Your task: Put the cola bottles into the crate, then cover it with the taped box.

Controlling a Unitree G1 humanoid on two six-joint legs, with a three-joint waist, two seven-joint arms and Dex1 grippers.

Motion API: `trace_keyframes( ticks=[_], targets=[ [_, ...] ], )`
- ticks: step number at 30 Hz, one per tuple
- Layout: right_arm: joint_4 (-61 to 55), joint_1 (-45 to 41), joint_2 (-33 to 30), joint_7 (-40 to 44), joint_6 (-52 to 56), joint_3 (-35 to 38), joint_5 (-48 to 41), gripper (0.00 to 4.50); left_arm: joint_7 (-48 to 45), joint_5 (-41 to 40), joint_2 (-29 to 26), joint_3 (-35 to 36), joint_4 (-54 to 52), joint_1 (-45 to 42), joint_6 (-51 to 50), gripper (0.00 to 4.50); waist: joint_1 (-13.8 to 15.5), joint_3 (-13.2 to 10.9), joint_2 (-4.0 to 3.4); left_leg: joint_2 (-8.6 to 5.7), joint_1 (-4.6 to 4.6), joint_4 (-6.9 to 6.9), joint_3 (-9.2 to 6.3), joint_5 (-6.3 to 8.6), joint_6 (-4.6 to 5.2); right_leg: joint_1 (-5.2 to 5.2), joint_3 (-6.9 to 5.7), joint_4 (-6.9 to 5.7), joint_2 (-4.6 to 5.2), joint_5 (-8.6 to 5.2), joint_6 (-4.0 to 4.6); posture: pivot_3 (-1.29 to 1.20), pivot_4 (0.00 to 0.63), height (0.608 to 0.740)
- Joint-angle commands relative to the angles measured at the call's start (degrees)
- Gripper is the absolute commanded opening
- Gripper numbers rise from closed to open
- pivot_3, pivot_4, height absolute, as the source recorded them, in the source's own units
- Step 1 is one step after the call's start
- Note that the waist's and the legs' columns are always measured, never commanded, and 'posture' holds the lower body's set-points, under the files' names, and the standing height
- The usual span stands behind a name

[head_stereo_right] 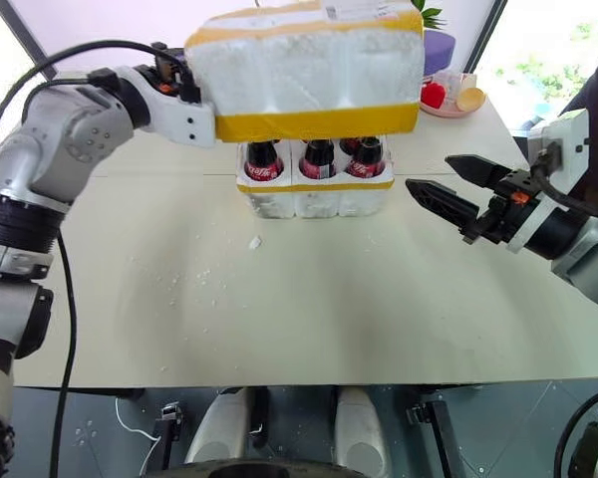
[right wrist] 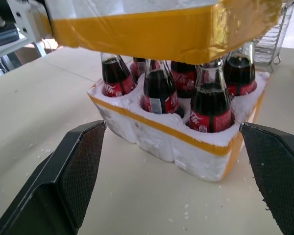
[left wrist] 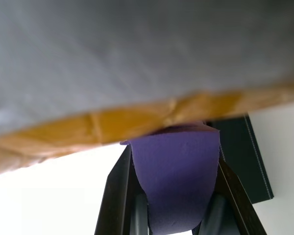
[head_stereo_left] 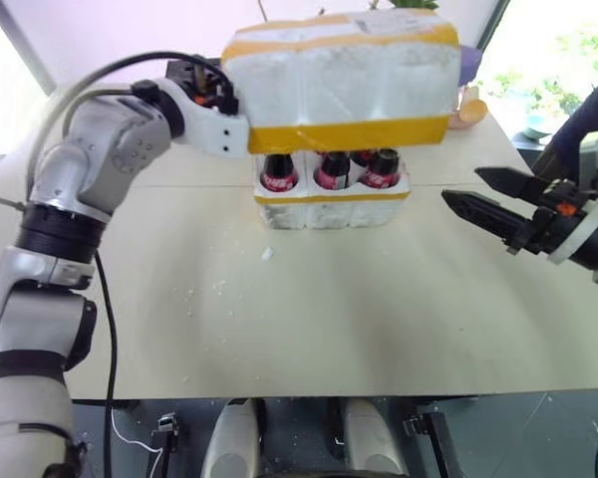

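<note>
Low white styrofoam crate (right wrist: 183,139) with a yellow tape band: six red-labelled glass cola bottles (right wrist: 159,90) stand in its wells, directly ahead of the right claw (right wrist: 174,178). Large white yellow-taped styrofoam box (head_stereo_right: 304,70) hangs over the bottle tops, clamped at its side by the left claw (head_stereo_left: 219,100). Right claw's fingers wide apart, empty. Styrofoam crumbs (head_stereo_right: 254,242) on the beige table (head_stereo_right: 309,319).

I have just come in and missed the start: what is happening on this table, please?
The left end effector holds the large white styrofoam box with yellow tape bands above the low white styrofoam crate, not yet lowered over it. The small glass cola bottles with red labels stand in the crate's wells. The right end effector waits open beside the crate, holding nothing.
</note>
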State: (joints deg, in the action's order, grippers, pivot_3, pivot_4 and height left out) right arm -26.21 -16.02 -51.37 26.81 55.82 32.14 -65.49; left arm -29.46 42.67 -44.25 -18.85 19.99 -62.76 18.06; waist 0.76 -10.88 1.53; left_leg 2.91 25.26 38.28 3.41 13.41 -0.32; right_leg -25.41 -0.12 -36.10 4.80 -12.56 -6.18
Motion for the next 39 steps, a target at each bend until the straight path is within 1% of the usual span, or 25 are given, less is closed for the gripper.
trace_keyframes(
  ticks=[1, 6, 8, 12, 19, 21, 22, 25, 29, 31, 32, 34, 35, 36, 37, 38, 39],
  targets=[
    [-0.43, -1.32, 0.29, -0.93, -1.65, 1.19, -1.14, 4.5, -0.63, 3.11, -1.29, -0.32, -4.55, -0.34, -0.41, 0.31, 0.04, 0.0, 0.0, 0.0, 0.0, 0.0, 0.0, 0.0, 0.0, 0.0, 0.0, 0.01, 0.0, 0.0, 0.0, 0.0, 0.15, 0.74],
    [-0.31, -1.61, 0.89, -1.83, -2.05, 0.64, -1.53, 4.5, 0.96, 7.25, -1.04, -2.07, -3.5, 2.1, -1.51, 0.31, -0.02, 0.02, -0.02, -0.01, -0.04, 0.0, 0.0, 0.0, 0.0, 0.03, 0.0, -0.01, 0.01, 0.0, 0.0, 0.0, 0.15, 0.74],
    [-0.67, -0.87, 0.45, -0.93, -2.05, 0.48, -1.44, 4.5, 1.71, 8.09, -0.6, -2.22, -2.37, 2.27, -2.11, 0.31, -0.01, 0.01, -0.02, 0.0, -0.07, 0.0, 0.0, 0.0, 0.0, 0.05, 0.0, -0.01, 0.0, 0.0, 0.0, 0.0, 0.15, 0.74],
    [-1.03, 0.0, -0.04, 0.13, -2.2, 0.88, -1.64, 4.5, 3.11, 8.63, 0.27, -2.32, 0.0, 1.58, -3.48, 0.31, -0.02, 0.01, -0.02, 0.0, -0.05, 0.01, -0.01, 0.0, 0.01, 0.05, 0.0, 0.0, 0.0, 0.0, 0.0, 0.0, 0.15, 0.74],
    [-1.01, 0.22, 0.06, 0.51, -2.59, 1.14, -1.47, 4.5, 4.17, 8.86, 1.23, -3.14, 1.19, 1.3, -1.64, 0.31, -0.15, 0.01, -0.02, 0.01, -0.08, 0.01, -0.01, 0.0, 0.01, 0.05, 0.0, -0.02, -0.02, 0.0, 0.0, 0.0, 0.15, 0.74],
    [-0.73, 0.39, -0.06, 0.86, -2.66, 1.39, -1.35, 4.5, 3.76, 8.29, 1.08, -3.26, 0.83, 2.64, -0.82, 1.33, -0.09, 0.01, -0.02, 0.01, -0.08, 0.0, -0.01, 0.0, 0.01, 0.05, 0.0, -0.02, -0.02, 0.0, 0.0, 0.0, 0.15, 0.74],
    [-0.64, 0.67, -0.17, 1.13, -2.7, 1.53, -1.15, 4.5, 3.6, 7.89, 1.02, -3.15, 0.4, 3.32, -0.5, 1.69, -0.07, 0.02, -0.02, 0.01, -0.08, 0.01, -0.01, 0.0, 0.01, 0.05, 0.0, -0.02, -0.02, 0.0, 0.0, 0.0, 0.15, 0.74],
    [-0.58, 1.58, -0.49, 1.93, -2.85, 1.92, -0.63, 4.5, 2.55, 6.02, 0.51, -2.17, -1.45, 5.23, 0.75, 3.14, -0.05, 0.02, -0.03, 0.01, -0.08, 0.01, -0.01, 0.0, 0.01, 0.06, 0.01, -0.02, -0.02, 0.0, 0.0, 0.0, 0.15, 0.74],
    [-0.52, 2.96, -0.86, 2.72, -3.19, 2.72, -0.31, 4.5, 0.84, 1.76, -1.31, 0.17, -5.22, 8.92, 3.14, 3.14, -0.06, 0.02, -0.03, 0.01, -0.07, 0.01, -0.01, 0.0, 0.01, 0.05, 0.01, -0.02, -0.02, 0.0, 0.0, 0.0, 0.15, 0.74],
    [-0.36, 4.03, -0.97, 3.09, -3.39, 2.88, 0.58, 4.5, -1.91, -6.1, -4.41, 4.58, -8.62, 14.7, 4.08, 3.14, -0.26, 0.02, -0.04, 0.02, -0.07, 0.01, -0.02, 0.0, 0.01, 0.05, 0.01, -0.03, -0.02, 0.01, 0.01, 0.0, 0.15, 0.74],
    [-0.44, 4.57, -1.12, 3.4, -3.47, 2.89, 1.03, 4.5, -4.08, -11.04, -4.89, 7.16, -10.16, 17.35, 2.67, 3.14, -0.32, 0.02, -0.04, 0.03, -0.09, 0.0, -0.02, 0.0, 0.01, 0.05, 0.03, -0.02, -0.02, 0.0, 0.01, 0.0, 0.15, 0.74],
    [-0.75, 5.88, -1.39, 4.16, -3.75, 3.19, 1.68, 4.5, -11.98, -23.43, -4.5, 12.4, -14.32, 22.73, -5.58, 3.14, -0.4, 0.06, -0.1, 0.05, -0.12, -0.03, 0.0, 0.0, 0.01, 0.04, 0.04, -0.04, -0.02, 0.0, 0.01, 0.0, 0.15, 0.74],
    [-0.74, 6.43, -1.49, 4.54, -3.83, 3.34, 1.91, 4.5, -16.21, -29.12, -4.36, 15.08, -16.38, 25.02, -11.75, 3.14, -0.34, 0.06, -0.1, 0.05, -0.15, -0.02, -0.01, 0.0, 0.01, 0.06, 0.04, -0.09, -0.02, 0.0, 0.02, 0.0, 0.15, 0.74],
    [-0.65, 7.08, -1.67, 5.06, -3.88, 3.6, 2.15, 4.5, -21.39, -38.2, -3.83, 18.78, -19.33, 27.17, -22.4, 3.14, -0.37, 0.06, -0.1, 0.05, -0.16, -0.02, -0.01, -0.01, 0.0, 0.07, 0.02, -0.1, -0.03, 0.0, 0.02, 0.0, 0.15, 0.74],
    [-0.41, 7.59, -1.98, 5.77, -3.95, 3.76, 2.47, 4.5, -26.61, -49.83, -3.97, 23.45, -22.09, 28.11, -37.02, 3.14, -0.37, 0.06, -0.1, 0.06, -0.17, -0.01, -0.01, -0.01, 0.0, 0.09, 0.03, -0.1, -0.03, 0.0, 0.02, 0.0, 0.15, 0.74],
    [-0.27, 8.07, -2.31, 6.46, -3.99, 3.98, 2.66, 4.5, -30.14, -58.67, -4.46, 27.33, -23.8, 28.23, -47.59, 3.14, -0.42, 0.05, -0.09, 0.06, -0.2, 0.0, -0.01, -0.01, -0.01, 0.13, 0.03, -0.1, -0.03, 0.0, 0.02, 0.0, 0.15, 0.74],
    [0.07, 8.33, -2.8, 7.37, -4.2, 4.03, 3.0, 4.5, -33.3, -66.97, -5.29, 31.71, -23.71, 27.12, -55.7, 3.14, -0.36, 0.05, -0.08, 0.06, -0.2, 0.03, -0.04, -0.02, -0.02, 0.14, 0.03, -0.11, -0.03, 0.0, 0.02, 0.0, 0.15, 0.74]
  ],
)
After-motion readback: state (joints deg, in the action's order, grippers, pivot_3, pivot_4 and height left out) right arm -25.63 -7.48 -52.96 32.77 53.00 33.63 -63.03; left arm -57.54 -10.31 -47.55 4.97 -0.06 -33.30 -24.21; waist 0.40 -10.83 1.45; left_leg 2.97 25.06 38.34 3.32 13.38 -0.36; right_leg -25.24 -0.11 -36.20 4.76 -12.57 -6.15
